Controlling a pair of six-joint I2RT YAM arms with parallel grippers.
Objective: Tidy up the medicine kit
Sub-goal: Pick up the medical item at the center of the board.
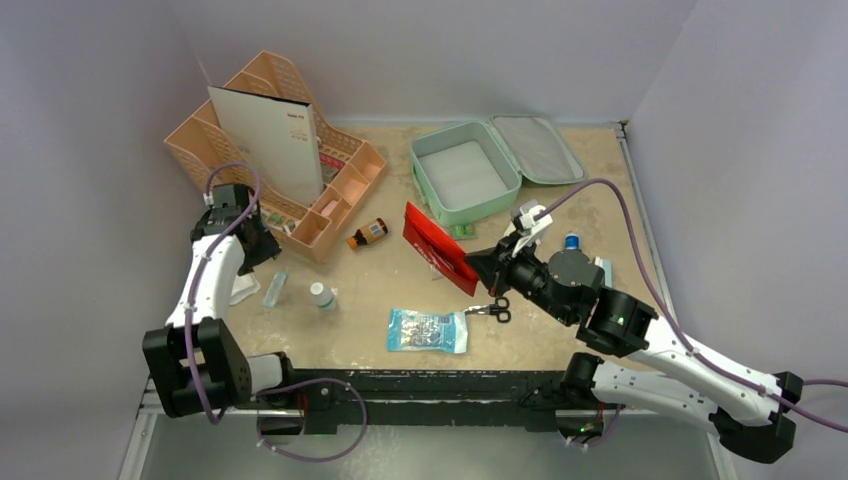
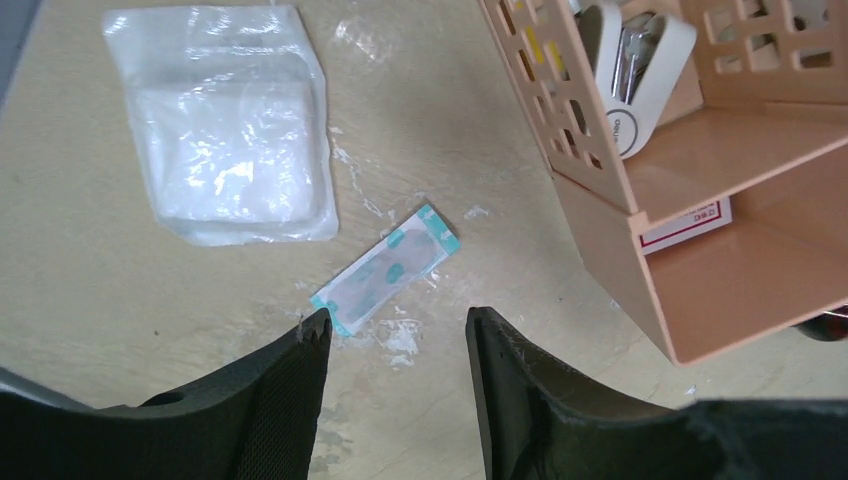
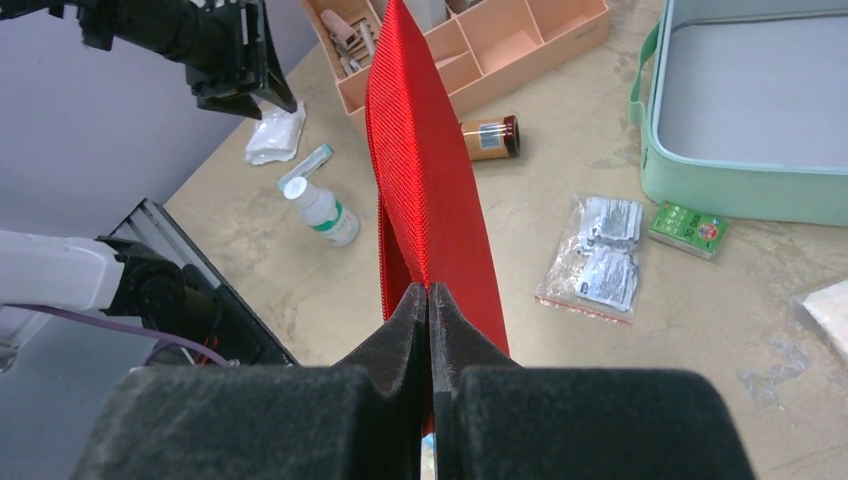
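We read this as a robotics lab test cell, not a home or office. Plain grey walls [image 1: 430, 50] box the counter [image 1: 370, 288] in on three sides. Left arm [image 1: 215, 280] and right arm [image 1: 680, 365] sit on a black rail [image 1: 430, 385] at its near edge, with purple cables [image 1: 640, 260] looping loose. The counter is scuffed. The medicine kit [image 1: 462, 172] and desk organizer [image 1: 300, 150] are laid out like props.

I'm seeing the red pouch [image 3: 425, 190] showing ribbed woven cloth, the medicine kit [image 3: 740, 190] looking smooth and matt, the desk organizer [image 2: 600, 215] looking like matt plastic, the gauze packet [image 2: 225, 130] glinting in glossy film.
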